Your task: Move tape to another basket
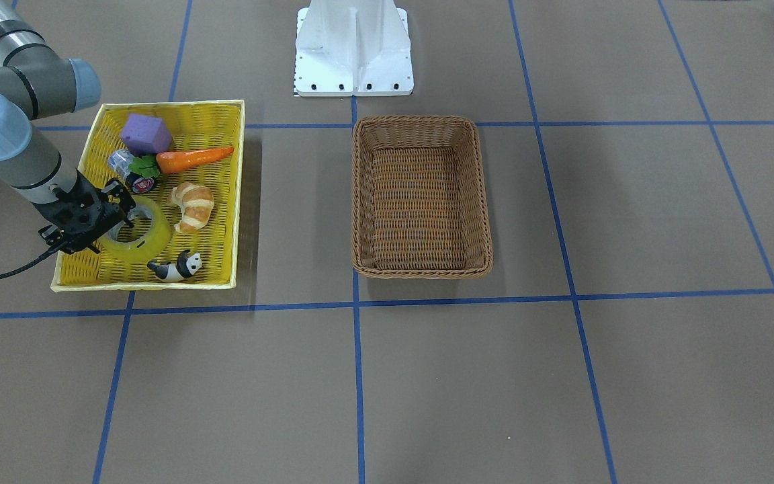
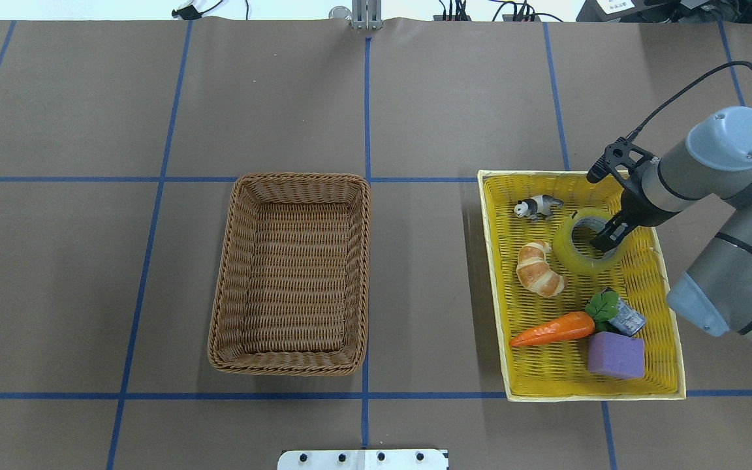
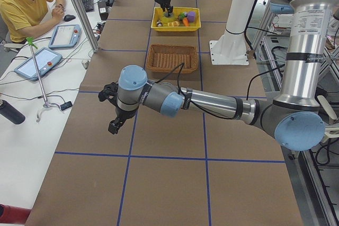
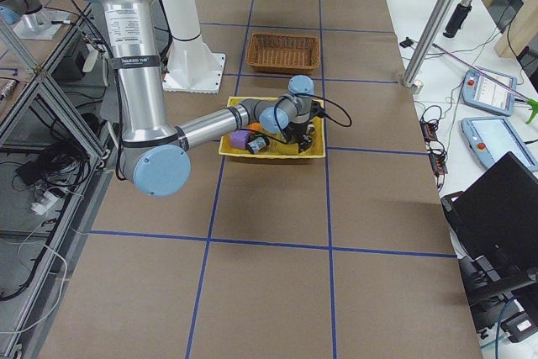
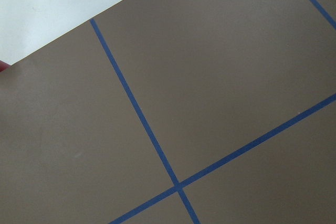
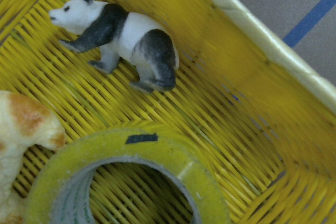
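The tape (image 2: 575, 251), a yellow translucent roll, lies flat in the yellow basket (image 2: 490, 261) beside the croissant and the panda. It also shows in the front view (image 1: 148, 242) and at the bottom of the right wrist view (image 6: 131, 145). My right gripper (image 2: 608, 236) is down on the roll, open, with one finger inside the core and the other hidden behind the wrist. The brown wicker basket (image 2: 297, 177) stands empty at the table's middle, also in the front view (image 1: 420, 128). My left gripper (image 3: 114, 125) hovers over bare table far from both baskets; it is open.
The yellow basket also holds a croissant (image 2: 539, 269), a toy panda (image 2: 536, 207), a carrot (image 2: 552, 329), a purple block (image 2: 616, 356) and a small black-ended cylinder (image 2: 627, 318). The robot's white base (image 1: 353, 54) stands behind the brown basket. An operator sits beside the table (image 3: 26, 3).
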Action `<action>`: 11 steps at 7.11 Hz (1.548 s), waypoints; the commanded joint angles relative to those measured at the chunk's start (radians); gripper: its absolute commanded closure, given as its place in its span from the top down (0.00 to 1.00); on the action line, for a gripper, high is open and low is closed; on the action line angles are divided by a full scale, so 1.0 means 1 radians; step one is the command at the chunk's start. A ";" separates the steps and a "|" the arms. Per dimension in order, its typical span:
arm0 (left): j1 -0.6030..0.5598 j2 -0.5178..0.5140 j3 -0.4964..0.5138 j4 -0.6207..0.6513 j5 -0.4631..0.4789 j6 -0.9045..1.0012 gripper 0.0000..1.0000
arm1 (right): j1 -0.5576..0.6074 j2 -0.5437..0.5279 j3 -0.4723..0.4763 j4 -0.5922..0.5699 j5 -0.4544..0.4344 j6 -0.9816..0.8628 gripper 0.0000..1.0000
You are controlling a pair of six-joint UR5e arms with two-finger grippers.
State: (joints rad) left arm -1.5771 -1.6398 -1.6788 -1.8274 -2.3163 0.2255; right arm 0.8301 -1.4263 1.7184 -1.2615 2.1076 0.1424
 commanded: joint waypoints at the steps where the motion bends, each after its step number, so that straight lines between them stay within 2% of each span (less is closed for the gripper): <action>1: 0.000 0.000 0.001 0.000 0.000 0.000 0.99 | -0.002 0.009 0.003 -0.001 -0.003 -0.003 0.00; 2: -0.001 0.000 0.001 0.000 0.000 0.000 0.99 | 0.016 0.015 0.007 -0.001 -0.003 -0.007 0.00; 5: 0.000 -0.002 -0.012 -0.001 -0.002 -0.002 0.99 | 0.183 0.055 0.019 0.005 -0.003 -0.066 0.00; 6: 0.000 -0.009 -0.015 -0.012 -0.002 -0.002 0.99 | 0.222 0.113 0.027 0.005 -0.015 -0.076 0.00; 7: 0.008 -0.017 -0.015 -0.094 -0.002 -0.082 0.99 | 0.222 0.172 0.027 0.002 -0.015 -0.025 0.00; 9: 0.127 -0.023 -0.013 -0.350 -0.002 -0.268 0.99 | 0.198 0.260 0.050 0.007 -0.017 0.219 0.00; 10: 0.171 -0.056 -0.015 -0.442 -0.002 -0.472 0.99 | 0.158 0.292 0.058 0.071 -0.068 0.335 0.00; 11: 0.246 -0.084 -0.015 -0.536 -0.002 -0.620 0.99 | 0.088 0.293 0.046 0.212 -0.140 0.450 0.00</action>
State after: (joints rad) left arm -1.4111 -1.6913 -1.6928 -2.2447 -2.3178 -0.2028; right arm 0.9874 -1.1518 1.7698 -1.1805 2.0401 0.4499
